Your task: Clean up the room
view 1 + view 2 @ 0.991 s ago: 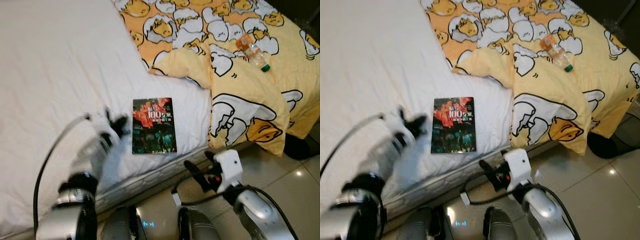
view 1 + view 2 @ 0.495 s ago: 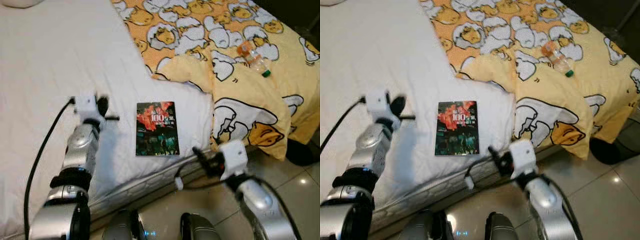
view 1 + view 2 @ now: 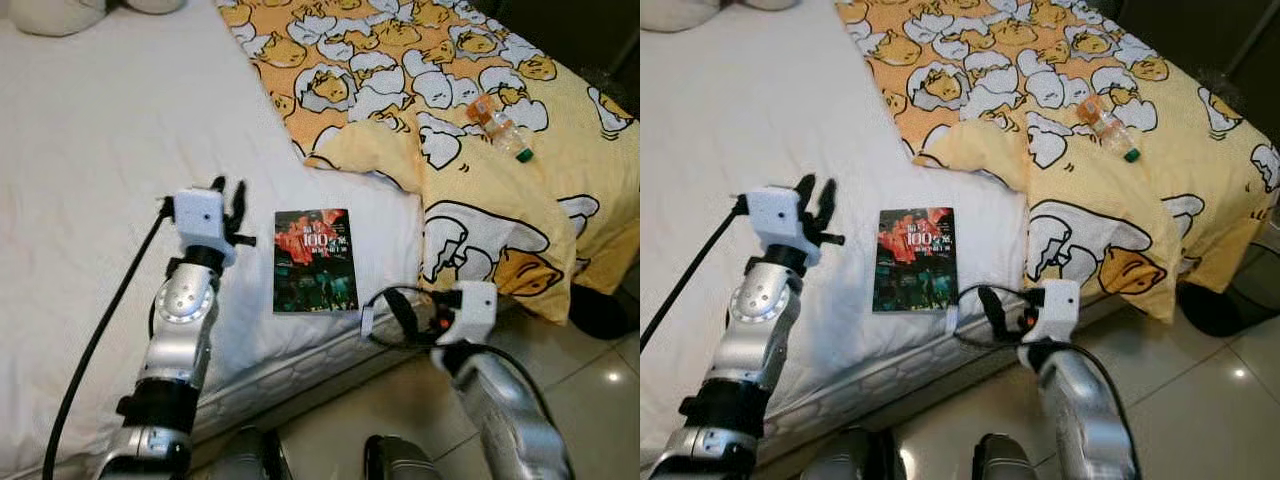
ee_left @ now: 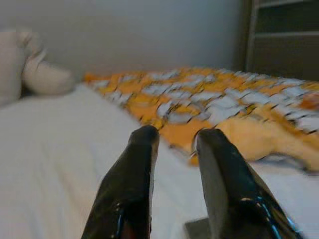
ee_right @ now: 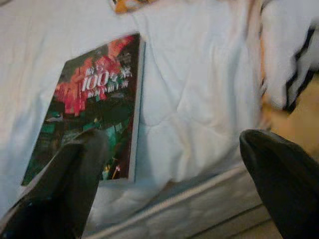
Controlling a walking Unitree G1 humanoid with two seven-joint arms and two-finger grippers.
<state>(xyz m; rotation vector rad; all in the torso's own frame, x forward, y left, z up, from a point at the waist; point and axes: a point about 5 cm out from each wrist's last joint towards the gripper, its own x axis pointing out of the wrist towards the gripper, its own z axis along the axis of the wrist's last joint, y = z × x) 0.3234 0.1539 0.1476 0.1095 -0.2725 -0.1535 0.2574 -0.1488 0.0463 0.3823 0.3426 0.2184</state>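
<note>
Book (image 3: 315, 260) lies flat on the bed (image 3: 90, 150), near its edge. Right end effector (image 5: 164, 184) hangs just off that edge, fingers wide apart; left end effector (image 3: 233, 198), fingers slightly parted, hovers beside the book (empty). Approach step; next, likely gripping the cover's edge.

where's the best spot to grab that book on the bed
Probably the book's near short edge, coming in from the foot side of the mattress. It lies flat, cover up, close to the mattress edge, so a finger could slide under there. The right hand, open, already sits by that corner; the left hand hovers beside its left edge.
</note>
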